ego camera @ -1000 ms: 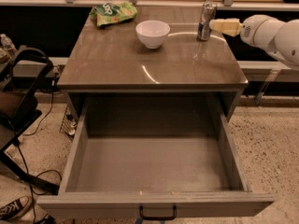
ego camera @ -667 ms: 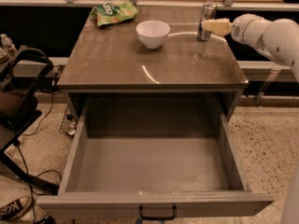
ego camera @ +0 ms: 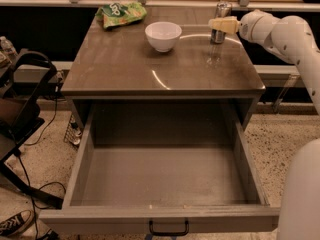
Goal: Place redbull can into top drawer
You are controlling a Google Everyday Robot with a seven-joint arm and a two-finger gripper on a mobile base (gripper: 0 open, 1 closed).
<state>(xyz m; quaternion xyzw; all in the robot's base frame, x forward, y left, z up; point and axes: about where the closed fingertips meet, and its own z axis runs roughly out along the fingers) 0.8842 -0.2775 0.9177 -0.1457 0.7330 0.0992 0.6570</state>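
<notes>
The redbull can [ego camera: 217,36], slim and silver with a shiny top, stands upright at the back right of the grey cabinet top [ego camera: 150,66]. My gripper [ego camera: 220,25] reaches in from the right on the white arm [ego camera: 280,29] and sits at the can's mid-height, its cream tip crossing in front of the can. The top drawer [ego camera: 160,217] is pulled wide open below the cabinet top, deep and grey, with nothing in it and a small black handle [ego camera: 169,229] on its front.
A white bowl [ego camera: 163,35] stands at the back middle of the top. A green snack bag [ego camera: 121,13] lies at the back left. A black chair frame [ego camera: 25,109], cables and a shoe [ego camera: 15,223] are on the floor at left.
My gripper has moved left, from just beside the can to level with it, so its tip now overlaps the can. The can, bowl and drawer have not moved.
</notes>
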